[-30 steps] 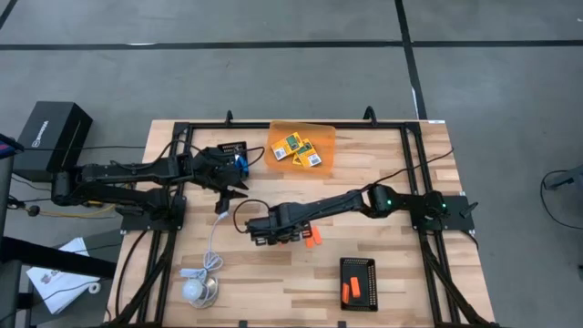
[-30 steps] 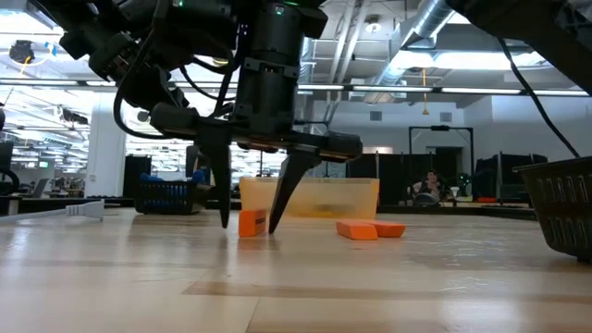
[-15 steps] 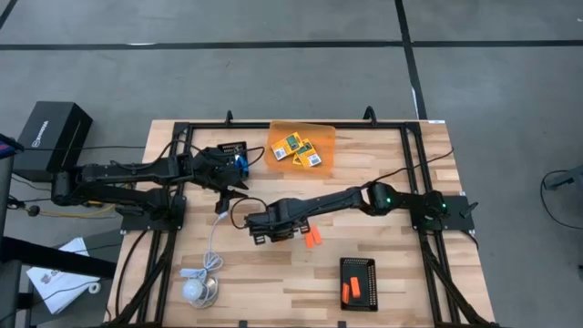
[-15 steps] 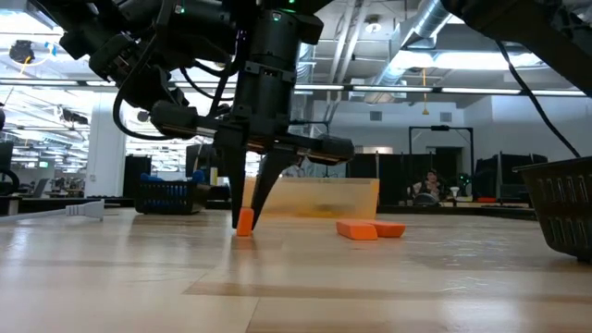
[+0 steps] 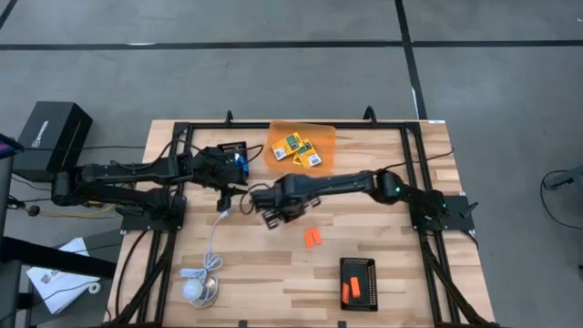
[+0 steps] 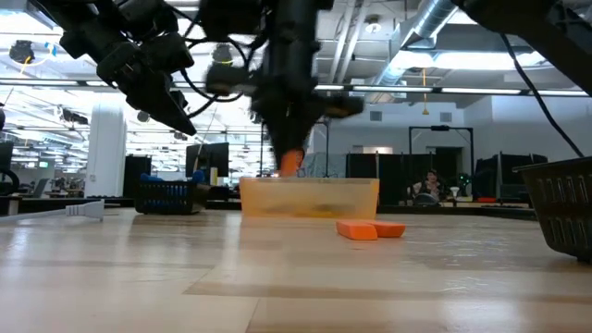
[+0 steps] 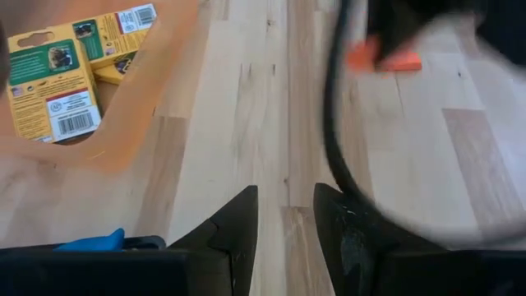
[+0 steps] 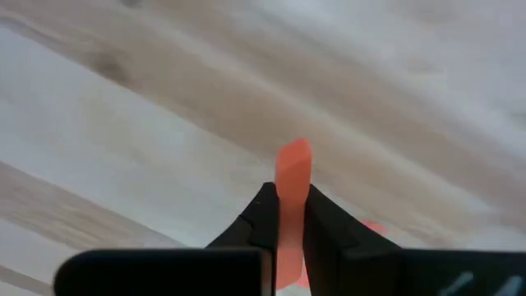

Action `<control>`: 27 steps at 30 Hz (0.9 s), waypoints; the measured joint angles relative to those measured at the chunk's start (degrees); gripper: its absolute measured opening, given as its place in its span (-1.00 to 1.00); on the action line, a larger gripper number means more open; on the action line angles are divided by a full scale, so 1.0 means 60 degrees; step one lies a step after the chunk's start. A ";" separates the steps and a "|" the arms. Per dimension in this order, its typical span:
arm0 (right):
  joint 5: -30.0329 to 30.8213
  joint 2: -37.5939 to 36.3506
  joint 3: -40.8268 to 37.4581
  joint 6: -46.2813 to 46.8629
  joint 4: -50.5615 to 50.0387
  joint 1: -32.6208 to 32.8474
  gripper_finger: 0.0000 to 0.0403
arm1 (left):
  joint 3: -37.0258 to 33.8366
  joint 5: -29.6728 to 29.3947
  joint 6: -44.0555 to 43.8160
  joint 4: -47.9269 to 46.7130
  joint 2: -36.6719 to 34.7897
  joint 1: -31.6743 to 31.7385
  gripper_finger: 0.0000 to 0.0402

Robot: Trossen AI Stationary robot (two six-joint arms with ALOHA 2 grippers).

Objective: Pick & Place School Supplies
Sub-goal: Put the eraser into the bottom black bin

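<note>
My right gripper [image 5: 276, 211] hangs above the table's middle, shut on a short orange stick [image 8: 292, 168], which also shows lifted in the low view [image 6: 290, 163]. Two more orange sticks [image 5: 312, 239] lie flat on the wood. Yellow-and-green crayon boxes [image 5: 301, 150] lie in an orange tray [image 5: 323, 135] at the far edge. My left gripper [image 5: 231, 189] waits open left of the middle, nothing between its fingers [image 7: 242, 218]. A blue piece [image 5: 241, 162] shows beside its wrist; whether it is the scissors I cannot tell. My right gripper pinches the orange stick between its two fingers, which come from above and point down. The stick's free end [image 8: 293, 154] sticks out past the fingertips. It stands roughly upright, hanging below the fingers [image 6: 290, 165], lifted clear of the table.
A black tray [image 5: 360, 273] at the near right holds orange sticks [image 5: 349, 292]. A white cable with a round puck [image 5: 199, 290] lies at the near left. A small black tray [image 5: 228, 148] sits behind my left gripper. A dark basket [image 6: 564, 208] stands at the low view's right.
My right gripper has shut on the orange stick that stood on end on the table. It has then risen with it and gone toward the far edge and the orange tray. The stick is now lifted clear.
</note>
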 joint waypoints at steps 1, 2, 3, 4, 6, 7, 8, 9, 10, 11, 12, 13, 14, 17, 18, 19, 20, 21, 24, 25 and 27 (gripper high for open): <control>0.0075 -0.0188 -0.0002 -0.0180 -0.0459 -0.0012 -0.90 | 0.0000 -0.0007 0.0002 0.0002 0.0000 0.0000 -0.42; 0.0106 -0.0398 -0.0002 -0.0322 -0.0924 -0.0021 -0.90 | 0.0000 -0.0007 0.0001 0.0002 0.0000 0.0000 -0.42; 0.0137 -0.0609 -0.0002 -0.0406 -0.1355 -0.0023 -0.90 | 0.0000 -0.0007 -0.0011 0.0001 0.0000 0.0000 -0.42; 0.0161 -0.0837 -0.0003 -0.0446 -0.1741 0.0000 -0.90 | 0.0000 -0.0007 -0.0025 0.0002 0.0000 0.0000 -0.42; 0.0197 -0.1306 -0.0194 -0.0460 -0.1887 0.0168 -0.90 | 0.0000 -0.0025 -0.0026 0.0003 0.0000 0.0000 -0.42; 0.0201 -0.1602 -0.0358 -0.0364 -0.1824 0.0283 -0.90 | 0.0000 -0.0051 -0.0029 0.0000 0.0000 0.0000 -0.42; 0.0242 -0.1893 -0.0504 -0.0147 -0.1884 0.0432 -0.90 | 0.0000 -0.0051 -0.0029 0.0002 0.0000 0.0000 -0.42; 0.0270 -0.2141 -0.0605 0.0176 -0.1909 0.0576 -0.90 | 0.0000 -0.0051 -0.0029 0.0002 0.0000 0.0000 -0.42; 0.0275 -0.2426 -0.0742 0.0547 -0.1871 0.0748 -0.90 | 0.0000 -0.0051 -0.0033 -0.0001 0.0000 0.0000 -0.42; 0.0296 -0.2728 -0.0970 0.0927 -0.1849 0.0951 -0.90 | 0.0000 -0.0051 -0.0033 -0.0002 0.0000 0.0000 -0.42; 0.0303 -0.2972 -0.1201 0.1345 -0.1900 0.1170 -0.90 | 0.0000 -0.0051 -0.0033 0.0001 0.0000 0.0000 -0.42; 0.0307 -0.3190 -0.1416 0.1848 -0.1919 0.1411 -0.90 | 0.0000 -0.0051 -0.0035 0.0000 0.0000 0.0000 -0.42; 0.0304 -0.3375 -0.1648 0.2374 -0.1885 0.1689 -0.90 | 0.0000 -0.0051 -0.0049 -0.0004 0.0000 0.0000 -0.42; 0.0204 -0.3903 -0.2391 0.4014 -0.1898 0.2675 -0.90 | 0.0000 -0.0047 -0.0066 0.0002 0.0000 0.0000 -0.42; 0.0080 -0.4016 -0.2610 0.4614 -0.1897 0.3007 -0.90 | 0.0000 -0.0047 -0.0066 -0.0002 0.0000 0.0000 -0.42; -0.0019 -0.4101 -0.2827 0.5192 -0.1887 0.3352 -0.90 | 0.0000 -0.0047 -0.0066 0.0005 0.0000 0.0000 -0.42; -0.0155 -0.4158 -0.3062 0.5769 -0.1884 0.3656 -0.90 | 0.0000 -0.0047 -0.0066 0.0006 0.0000 0.0000 -0.42; -0.0274 -0.4202 -0.3290 0.6315 -0.1841 0.3934 -0.90 | 0.0000 -0.0047 -0.0066 0.0006 0.0000 0.0000 -0.43; -0.0512 -0.4224 -0.3737 0.7591 -0.1440 0.4605 -0.90 | 0.0000 -0.0044 -0.0069 0.0025 0.0000 0.0000 -0.43; -0.0578 -0.4214 -0.3843 0.7860 -0.1308 0.4750 -0.90 | 0.0000 -0.0044 -0.0069 0.0028 0.0000 0.0000 -0.43; -0.0695 -0.4189 -0.4000 0.8224 -0.0991 0.4980 -0.90 | 0.0000 -0.0044 -0.0070 0.0047 0.0000 0.0000 -0.43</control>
